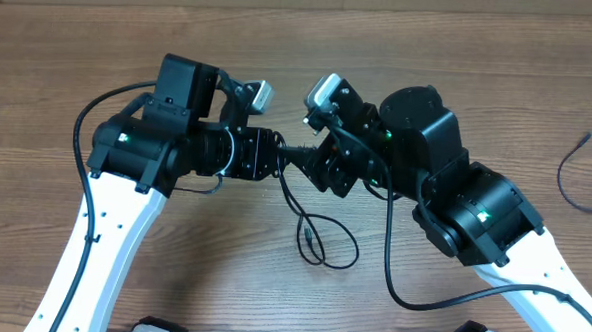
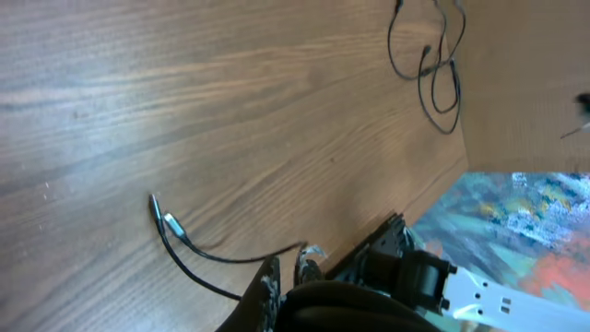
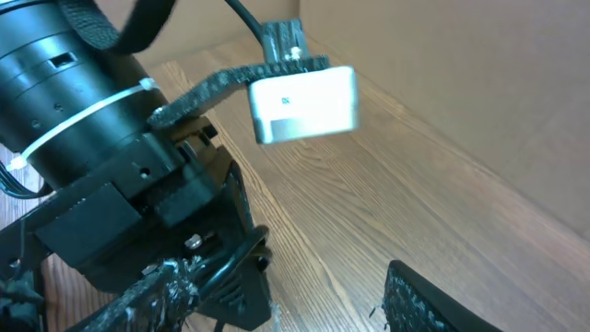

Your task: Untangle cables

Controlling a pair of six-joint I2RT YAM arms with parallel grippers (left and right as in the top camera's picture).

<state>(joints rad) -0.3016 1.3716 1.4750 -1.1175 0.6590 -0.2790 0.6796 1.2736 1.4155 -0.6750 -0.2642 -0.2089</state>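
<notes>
On the table [image 1: 301,46], looped cables [image 1: 309,242]

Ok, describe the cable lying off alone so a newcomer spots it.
Start at the wooden table, then look past the right arm to its outer edge. A thin black cable curves there alone, unlike the looped cable between the arms.
</notes>
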